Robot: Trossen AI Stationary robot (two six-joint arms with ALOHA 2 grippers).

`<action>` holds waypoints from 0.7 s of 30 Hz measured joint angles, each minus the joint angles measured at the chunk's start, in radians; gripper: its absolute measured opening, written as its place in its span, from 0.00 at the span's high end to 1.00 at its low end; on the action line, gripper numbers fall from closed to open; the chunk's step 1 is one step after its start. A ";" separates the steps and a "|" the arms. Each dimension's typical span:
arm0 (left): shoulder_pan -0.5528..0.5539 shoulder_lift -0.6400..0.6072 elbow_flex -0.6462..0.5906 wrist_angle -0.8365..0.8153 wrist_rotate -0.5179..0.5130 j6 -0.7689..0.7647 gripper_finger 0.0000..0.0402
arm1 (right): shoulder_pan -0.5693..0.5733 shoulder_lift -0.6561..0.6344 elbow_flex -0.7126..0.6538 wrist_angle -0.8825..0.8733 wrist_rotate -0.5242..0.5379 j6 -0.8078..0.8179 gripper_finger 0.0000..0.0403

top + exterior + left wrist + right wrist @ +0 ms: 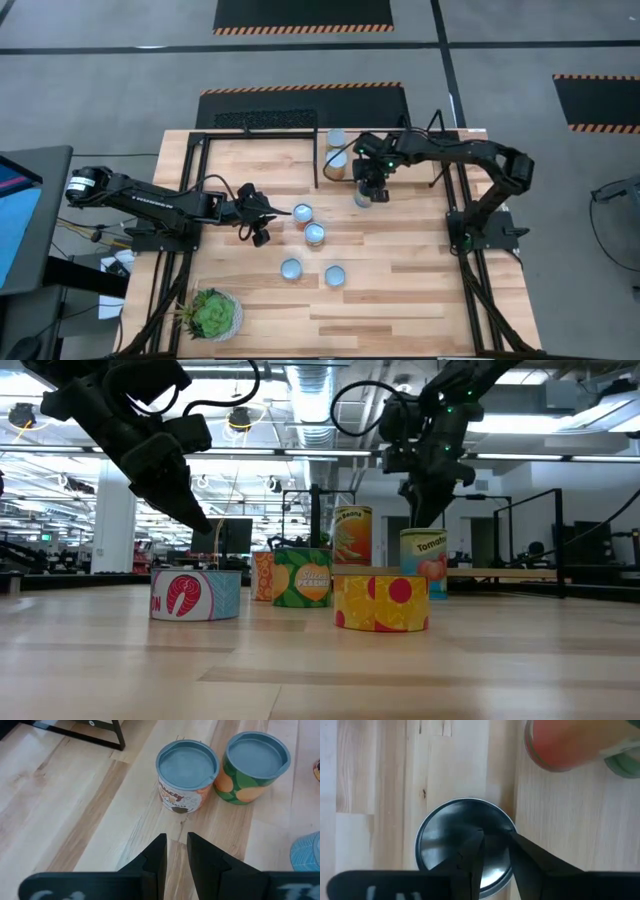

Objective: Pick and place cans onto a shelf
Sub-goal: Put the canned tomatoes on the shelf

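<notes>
My right gripper stands over a tall can with a silver top at the table's far middle, its fingers close together and pointing down. In the low view this can bears a tomato label. My left gripper is open and empty, left of an orange-and-white can and a green can, both standing on the table. Two cans stand on the shelf at the back. My right gripper comes from above, pointing down, with its fingertips over the can's silver top near the rim. I cannot tell whether they touch it. The can stands upright; a yellow can in front hides its base in the low view.
Two more cans stand nearer the front edge, shown in the low view as a blue salmon tin and a yellow tin. A potted plant sits at the near left corner. Black frame rods edge the shelf.
</notes>
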 joint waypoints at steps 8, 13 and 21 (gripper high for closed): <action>0.000 0.000 0.000 0.000 0.000 -0.001 0.84 | 0.031 -0.057 -0.005 -0.010 -0.016 0.000 0.69; 0.000 0.000 0.000 0.000 0.000 0.002 0.84 | 0.054 -0.101 -0.004 -0.004 0.068 -0.023 0.70; 0.000 0.000 0.000 0.001 0.000 -0.004 0.84 | 0.009 -0.076 -0.003 0.001 0.074 0.000 0.70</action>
